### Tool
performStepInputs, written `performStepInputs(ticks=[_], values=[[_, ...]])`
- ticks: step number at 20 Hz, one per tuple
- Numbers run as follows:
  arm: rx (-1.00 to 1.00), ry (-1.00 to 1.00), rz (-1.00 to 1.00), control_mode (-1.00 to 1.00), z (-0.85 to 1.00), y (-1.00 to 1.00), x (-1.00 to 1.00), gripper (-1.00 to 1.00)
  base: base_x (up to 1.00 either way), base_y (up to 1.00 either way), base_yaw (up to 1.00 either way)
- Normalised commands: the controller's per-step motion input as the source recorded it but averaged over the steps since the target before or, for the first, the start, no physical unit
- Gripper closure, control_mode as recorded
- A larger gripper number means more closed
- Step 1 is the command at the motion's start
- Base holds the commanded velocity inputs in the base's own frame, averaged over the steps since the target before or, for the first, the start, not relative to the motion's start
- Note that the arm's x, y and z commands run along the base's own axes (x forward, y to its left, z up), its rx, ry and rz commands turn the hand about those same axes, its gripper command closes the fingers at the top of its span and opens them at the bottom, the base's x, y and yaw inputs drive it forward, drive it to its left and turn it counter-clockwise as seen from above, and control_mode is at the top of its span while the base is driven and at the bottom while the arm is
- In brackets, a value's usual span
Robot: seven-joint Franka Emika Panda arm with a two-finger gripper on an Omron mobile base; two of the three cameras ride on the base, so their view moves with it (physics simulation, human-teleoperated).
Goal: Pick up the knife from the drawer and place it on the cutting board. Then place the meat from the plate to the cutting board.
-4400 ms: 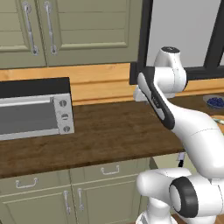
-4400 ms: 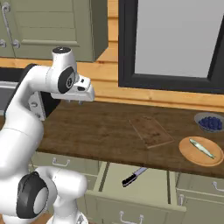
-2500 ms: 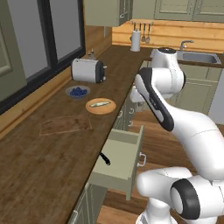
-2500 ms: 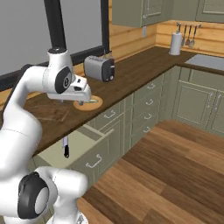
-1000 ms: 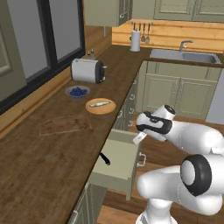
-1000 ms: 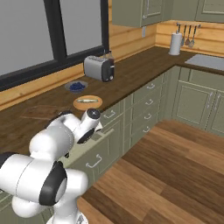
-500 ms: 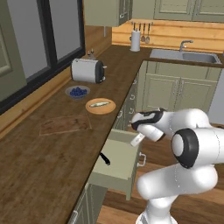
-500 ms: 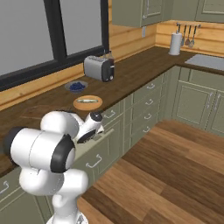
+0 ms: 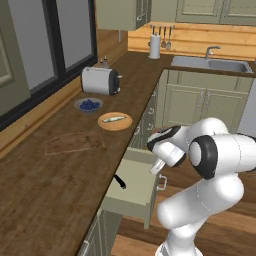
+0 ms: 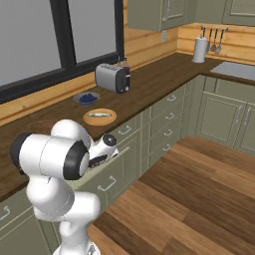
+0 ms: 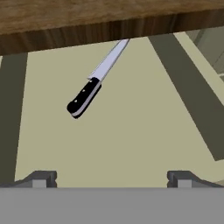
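Note:
The knife (image 11: 94,83), silver blade and black handle, lies on the pale floor of the open drawer (image 11: 131,131), its tip running under the counter edge. My gripper (image 11: 112,179) hangs open above the drawer, a short way off the handle, with nothing between its fingertips (image 11: 41,178). From the left base, the gripper (image 9: 156,169) hovers over the drawer (image 9: 131,186), beside the knife handle (image 9: 120,181). The cutting board (image 9: 75,142) lies on the counter. The meat (image 9: 114,119) rests on the plate (image 9: 122,124). From the right base, the gripper (image 10: 97,160) is low at the drawer front, with the plate (image 10: 99,120) behind it.
A bowl of blueberries (image 9: 89,104) and a toaster (image 9: 101,81) stand beyond the plate. A sink (image 9: 210,64) and a paper towel roll (image 9: 156,47) are at the far corner. Cabinet fronts line the wooden floor (image 10: 189,199) to my right.
The arm has folded lower and brought the hand down a little closer over the open drawer. The knife, plate and board have not moved, and the jaws stay open.

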Motion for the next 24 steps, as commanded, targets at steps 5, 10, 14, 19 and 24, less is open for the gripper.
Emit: performStepInputs(ticks=[5,10,14,19,24], values=[[-0.09,-0.04,0.00,-1.00,-0.34,-0.04,0.00,-1.00,0.00,0.00,0.00],[-0.13,-0.02,0.00,-1.00,-0.37,-0.16,-0.02,-1.00,0.00,0.00,0.00],[-0.09,-0.02,0.00,-1.00,-0.29,-0.34,-0.14,-1.00,0.00,0.00,0.00],[-0.10,-0.09,0.03,-1.00,-0.39,-0.81,-0.35,-1.00,0.00,0.00,0.00],[-0.09,-0.08,0.02,-1.00,-0.36,-0.98,-0.41,-1.00,0.00,0.00,0.00]])
